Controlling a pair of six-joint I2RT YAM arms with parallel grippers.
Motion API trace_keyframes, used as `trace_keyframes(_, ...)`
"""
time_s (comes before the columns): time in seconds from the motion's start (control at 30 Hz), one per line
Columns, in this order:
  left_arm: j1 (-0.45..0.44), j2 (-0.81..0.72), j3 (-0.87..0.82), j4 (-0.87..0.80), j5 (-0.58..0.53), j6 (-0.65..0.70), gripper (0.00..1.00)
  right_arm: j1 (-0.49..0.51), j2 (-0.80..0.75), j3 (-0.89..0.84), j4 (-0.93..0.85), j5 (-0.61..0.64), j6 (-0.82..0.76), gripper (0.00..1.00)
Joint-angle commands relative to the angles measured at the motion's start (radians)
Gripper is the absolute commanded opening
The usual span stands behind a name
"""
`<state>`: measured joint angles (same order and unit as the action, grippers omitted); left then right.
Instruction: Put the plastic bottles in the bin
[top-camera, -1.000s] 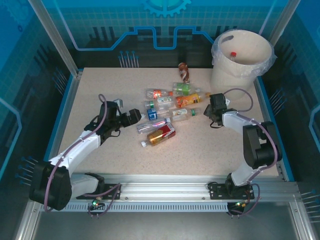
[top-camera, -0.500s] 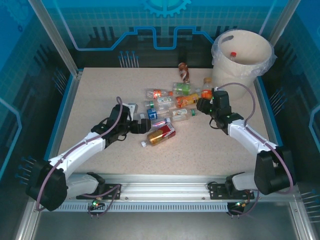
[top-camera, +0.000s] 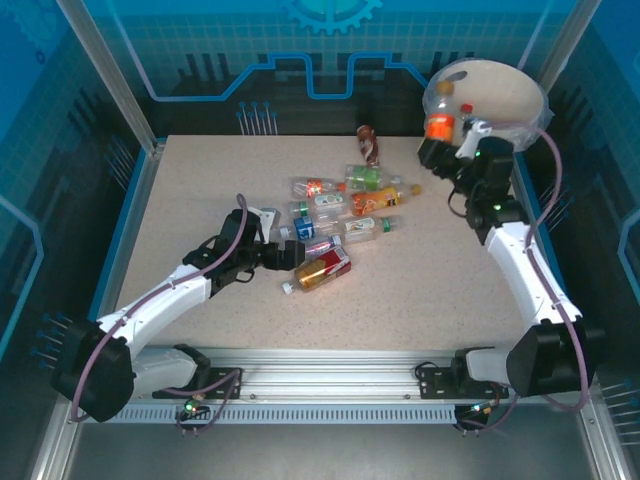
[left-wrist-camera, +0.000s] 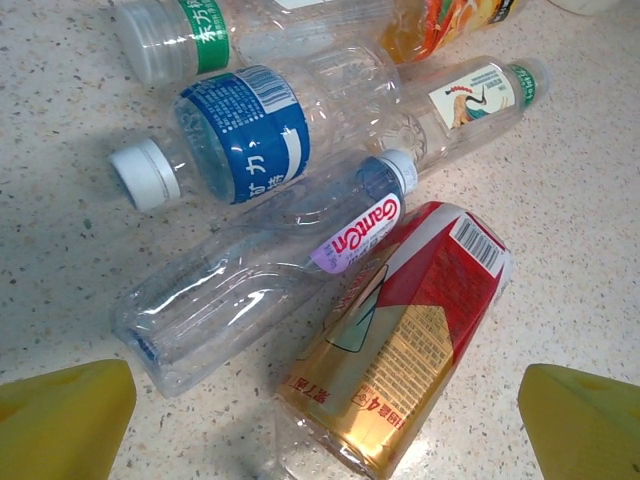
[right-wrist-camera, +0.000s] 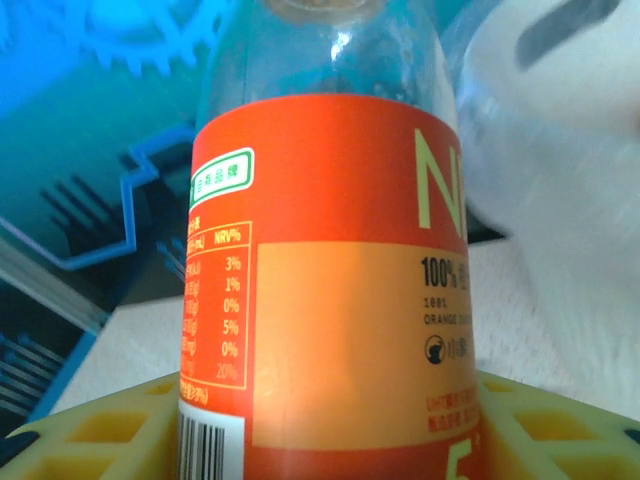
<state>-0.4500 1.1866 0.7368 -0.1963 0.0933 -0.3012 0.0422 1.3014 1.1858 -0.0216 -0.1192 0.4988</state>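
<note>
My right gripper (top-camera: 441, 131) is shut on an orange-labelled plastic bottle (top-camera: 438, 126), held in the air at the left rim of the cream-white bin (top-camera: 500, 92). In the right wrist view the bottle (right-wrist-camera: 330, 280) stands upright between the yellow fingers (right-wrist-camera: 95, 432), with the bin (right-wrist-camera: 565, 150) behind it to the right. Several more plastic bottles (top-camera: 340, 205) lie in a heap mid-table. My left gripper (top-camera: 288, 255) is open, low beside a red-and-gold bottle (top-camera: 323, 268). That bottle (left-wrist-camera: 400, 350) and a clear purple-labelled one (left-wrist-camera: 260, 275) lie between its spread fingertips (left-wrist-camera: 60, 420).
A brown crushed bottle (top-camera: 369, 143) lies apart at the back of the table. A blue-labelled bottle (left-wrist-camera: 240, 135) and a green-capped one (left-wrist-camera: 470, 95) lie just beyond the left gripper. Blue rails (top-camera: 120, 230) edge the tabletop, with glass panels behind.
The right arm has lifted the orange-labelled bottle from the heap up and back to the bin's rim. The left gripper slid right to the red-and-gold bottle, then stayed still.
</note>
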Motion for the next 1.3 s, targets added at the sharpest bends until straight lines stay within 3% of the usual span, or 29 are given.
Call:
trace_keyframes(0.0,-0.007,-0.029,-0.007,0.008,0.061,0.038,0.99,-0.059,0.058,0.121,-0.067,-0.085,0.039,0.42)
trace_keyframes(0.13,-0.007,-0.046,-0.027,-0.024,0.109,0.044,0.99,-0.121,0.154,0.276,-0.18,-0.086,0.054,0.42)
trace_keyframes(0.33,-0.007,-0.093,-0.082,-0.043,0.026,-0.03,0.99,-0.186,0.296,0.467,-0.293,-0.047,0.121,0.42)
trace_keyframes(0.6,-0.017,-0.111,-0.175,0.048,0.103,-0.133,0.99,-0.218,0.484,0.696,-0.434,0.018,0.156,0.46)
trace_keyframes(1.03,-0.154,-0.062,-0.19,0.019,-0.056,-0.055,0.99,-0.232,0.697,0.943,-0.541,-0.05,0.3,0.59)
trace_keyframes(1.27,-0.216,0.015,-0.162,0.035,-0.082,-0.027,0.99,-0.232,0.725,1.008,-0.536,-0.093,0.31,0.77)
